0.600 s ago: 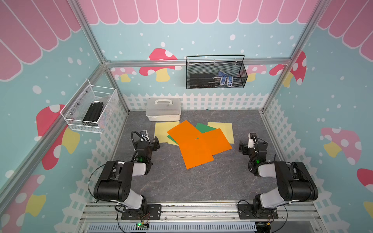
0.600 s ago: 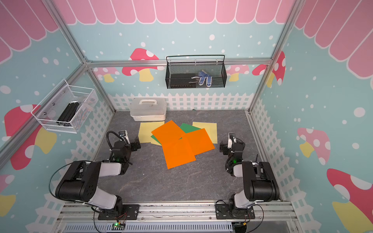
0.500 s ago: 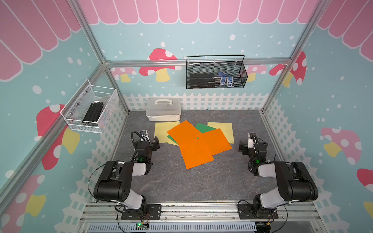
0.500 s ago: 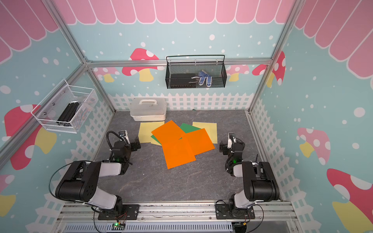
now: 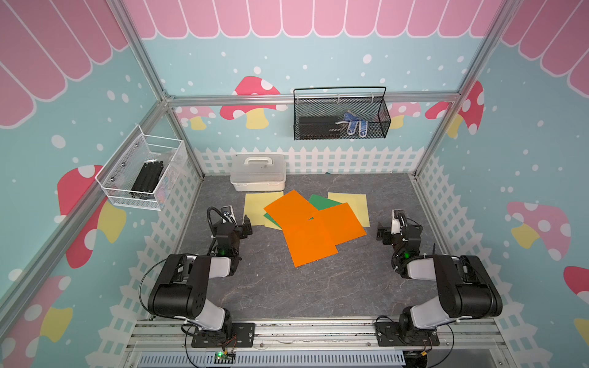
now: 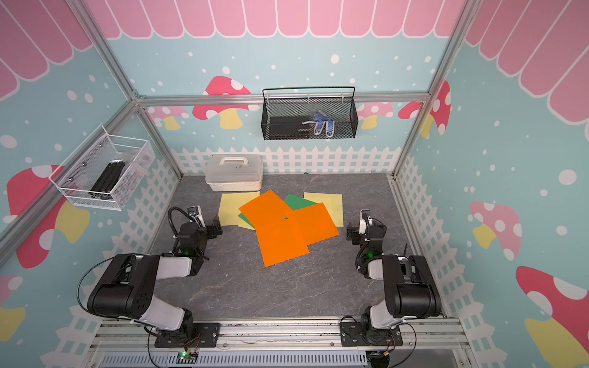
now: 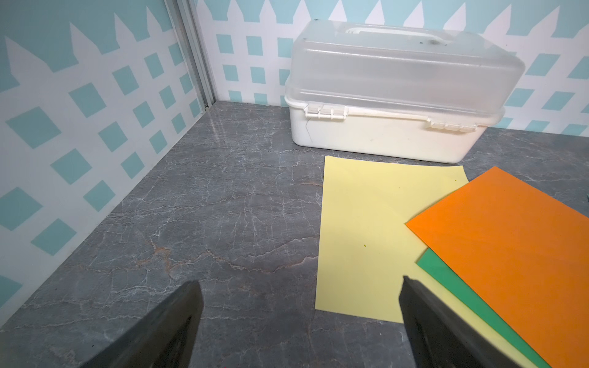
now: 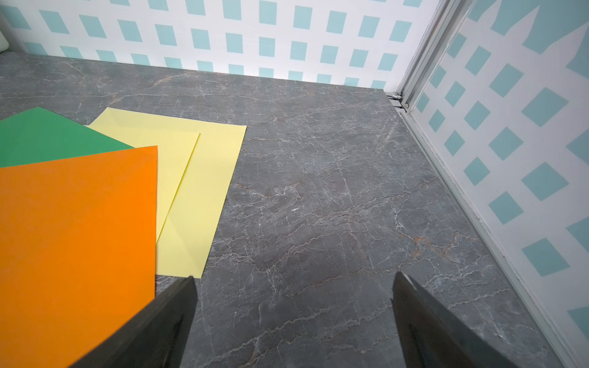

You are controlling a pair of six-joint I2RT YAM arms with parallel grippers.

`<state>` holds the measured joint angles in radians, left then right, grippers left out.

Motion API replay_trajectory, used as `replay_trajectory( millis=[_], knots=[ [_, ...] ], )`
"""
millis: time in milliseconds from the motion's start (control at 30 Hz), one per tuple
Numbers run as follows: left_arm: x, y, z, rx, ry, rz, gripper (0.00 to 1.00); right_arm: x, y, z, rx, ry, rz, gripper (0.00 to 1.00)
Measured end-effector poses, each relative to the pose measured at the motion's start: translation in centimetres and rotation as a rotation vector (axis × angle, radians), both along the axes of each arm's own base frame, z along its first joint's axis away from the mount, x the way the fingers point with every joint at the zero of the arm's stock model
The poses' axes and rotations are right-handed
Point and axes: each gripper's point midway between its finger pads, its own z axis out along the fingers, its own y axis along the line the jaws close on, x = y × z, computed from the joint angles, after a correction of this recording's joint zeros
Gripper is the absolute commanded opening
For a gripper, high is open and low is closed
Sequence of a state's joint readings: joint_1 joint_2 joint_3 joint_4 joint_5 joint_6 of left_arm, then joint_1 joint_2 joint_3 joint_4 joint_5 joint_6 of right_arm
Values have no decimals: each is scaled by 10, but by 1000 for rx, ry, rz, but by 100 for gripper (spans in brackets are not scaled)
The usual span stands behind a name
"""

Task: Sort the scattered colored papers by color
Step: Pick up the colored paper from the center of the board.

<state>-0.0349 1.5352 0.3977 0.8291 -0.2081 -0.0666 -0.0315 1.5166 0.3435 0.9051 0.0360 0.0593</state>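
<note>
The colored papers lie overlapped in the middle of the grey floor. Three orange sheets [image 5: 309,245] are on top, green sheets [image 5: 320,202] peek out beneath, and pale yellow sheets lie at the left [image 5: 255,207] and right [image 5: 353,204] of the pile. My left gripper [image 5: 242,227] stands open just left of the pile; in its wrist view [image 7: 299,282] the yellow sheet [image 7: 366,229] lies ahead, with nothing between the fingers. My right gripper [image 5: 384,234] stands open just right of the pile, over bare floor [image 8: 294,276], beside an orange sheet [image 8: 79,229] and yellow sheets [image 8: 204,191].
A white lidded box [image 5: 258,173] with a handle stands against the back fence wall, just behind the left yellow sheet. A black wire basket [image 5: 341,118] hangs on the back wall and a white mesh basket [image 5: 143,175] on the left wall.
</note>
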Motion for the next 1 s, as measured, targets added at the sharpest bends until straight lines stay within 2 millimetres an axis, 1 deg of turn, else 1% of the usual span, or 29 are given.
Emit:
replay_trajectory(
  millis=[567, 667, 767, 800, 867, 900, 967, 1000],
  knots=[
    [0, -1, 0, -3, 0, -9, 99, 0, 0, 0, 0, 0, 0, 99],
    [0, -2, 0, -4, 1, -14, 92, 0, 0, 0, 0, 0, 0, 99],
    [-1, -5, 1, 6, 36, -26, 88, 0, 0, 0, 0, 0, -1, 99],
    [1, -8, 7, 14, 43, -35, 88, 0, 0, 0, -2, 0, -4, 99],
    [5, -16, 32, 23, 16, -49, 89, -1, -2, -1, -6, 14, -15, 98],
    [7, -22, 51, 24, -18, -59, 90, 0, -2, -1, -7, 31, -17, 95],
    [8, -35, 85, 11, -80, -83, 90, 5, -1, 10, -17, 46, -21, 94],
    [8, -41, 100, -5, -102, -94, 90, 10, 0, 21, -20, 43, -23, 94]
  ],
)
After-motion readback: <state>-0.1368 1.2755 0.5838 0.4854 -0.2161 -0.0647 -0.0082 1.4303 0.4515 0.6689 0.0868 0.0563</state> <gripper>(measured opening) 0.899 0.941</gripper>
